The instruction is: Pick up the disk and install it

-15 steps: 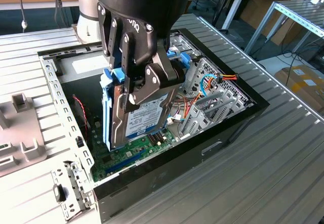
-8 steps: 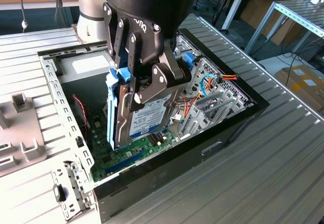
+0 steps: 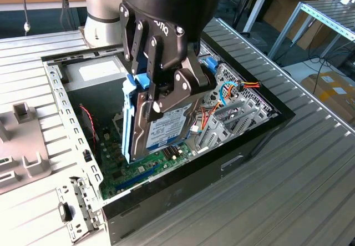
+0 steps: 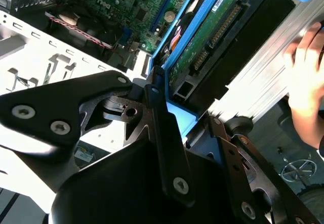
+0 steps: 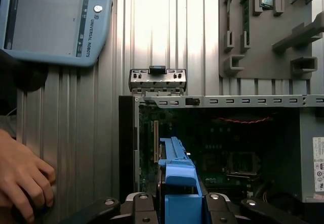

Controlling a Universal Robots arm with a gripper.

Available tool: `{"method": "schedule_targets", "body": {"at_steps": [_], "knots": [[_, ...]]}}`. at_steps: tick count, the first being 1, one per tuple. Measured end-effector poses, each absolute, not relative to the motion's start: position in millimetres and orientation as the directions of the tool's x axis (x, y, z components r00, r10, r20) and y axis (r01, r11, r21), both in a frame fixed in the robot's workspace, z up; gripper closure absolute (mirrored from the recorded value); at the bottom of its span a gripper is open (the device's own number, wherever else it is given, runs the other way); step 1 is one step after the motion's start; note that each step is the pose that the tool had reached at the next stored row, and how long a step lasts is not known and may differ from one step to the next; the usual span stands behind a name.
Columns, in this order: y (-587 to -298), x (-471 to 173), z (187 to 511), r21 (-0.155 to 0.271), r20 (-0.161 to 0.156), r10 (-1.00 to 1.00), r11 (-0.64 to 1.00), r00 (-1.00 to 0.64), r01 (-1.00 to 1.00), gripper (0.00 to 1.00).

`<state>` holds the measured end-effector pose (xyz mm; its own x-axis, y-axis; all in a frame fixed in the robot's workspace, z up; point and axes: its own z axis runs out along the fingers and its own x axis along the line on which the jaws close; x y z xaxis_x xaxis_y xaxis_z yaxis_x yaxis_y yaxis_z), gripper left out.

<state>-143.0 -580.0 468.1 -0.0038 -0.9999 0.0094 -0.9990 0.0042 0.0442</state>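
Black end effector [image 3: 151, 92] with silver screws [image 3: 157, 106] on a pale-grey arm [image 3: 102, 14].

Claw [image 3: 158, 100]: matt black, bright screw heads. Disk [image 3: 162, 135]: smooth light-blue plastic carrier, paper label. Worktop [image 3: 277, 196]: ribbed brushed metal. Case [image 3: 67, 115]: bare perforated sheet metal, glossy black outside.

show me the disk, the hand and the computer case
the disk [image 3: 166, 134], exterior view, on its labelled flat face
the hand [image 3: 162, 93], exterior view, midway between its fingertips, shut on the disk
the computer case [image 3: 199, 182], exterior view, on its black outer wall
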Motion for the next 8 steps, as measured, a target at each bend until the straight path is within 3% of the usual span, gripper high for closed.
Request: {"method": "schedule_targets", "body": {"at_steps": [8], "knots": [[-580.8, -137.2, 467.7, 0.044, 0.009, -1.000, 0.004, -0.004, -0.999, 0.63]]}}
